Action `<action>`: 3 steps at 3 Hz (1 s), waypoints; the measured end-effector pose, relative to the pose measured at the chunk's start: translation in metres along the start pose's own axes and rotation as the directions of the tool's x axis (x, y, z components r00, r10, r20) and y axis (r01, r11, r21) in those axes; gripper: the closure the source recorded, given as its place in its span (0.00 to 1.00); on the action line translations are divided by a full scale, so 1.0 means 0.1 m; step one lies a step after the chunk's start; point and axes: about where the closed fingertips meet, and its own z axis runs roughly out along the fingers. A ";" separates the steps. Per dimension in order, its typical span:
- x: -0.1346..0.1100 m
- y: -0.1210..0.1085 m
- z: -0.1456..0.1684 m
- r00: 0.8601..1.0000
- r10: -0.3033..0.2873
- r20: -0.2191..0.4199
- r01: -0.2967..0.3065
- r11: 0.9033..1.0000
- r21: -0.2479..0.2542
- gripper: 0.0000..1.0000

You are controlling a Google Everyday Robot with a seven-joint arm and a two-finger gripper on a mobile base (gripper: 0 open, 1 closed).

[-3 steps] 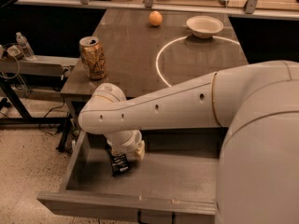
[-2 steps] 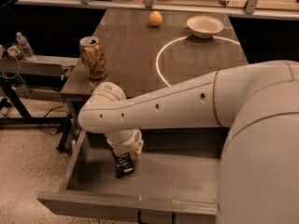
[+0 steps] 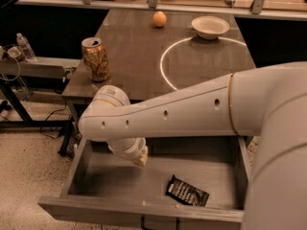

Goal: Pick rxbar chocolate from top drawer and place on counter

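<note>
Shifted right, one rxbar chocolate [image 3: 187, 191] in top drawer [image 3: 115, 211], gripper [image 3: 139, 156] at left, empty

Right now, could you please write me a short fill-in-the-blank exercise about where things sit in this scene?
1. The rxbar chocolate lies in the top drawer, close to its ____ panel.
2. In the camera view, the gripper hangs inside the drawer to the ____ of the bar.
3. On the counter, the soda can stands ____ the white circle.

Missing words: front; left; outside.
</note>
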 end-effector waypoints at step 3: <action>0.12 0.31 -0.05 0.985 0.171 0.020 -0.172 0.984 0.050 0.58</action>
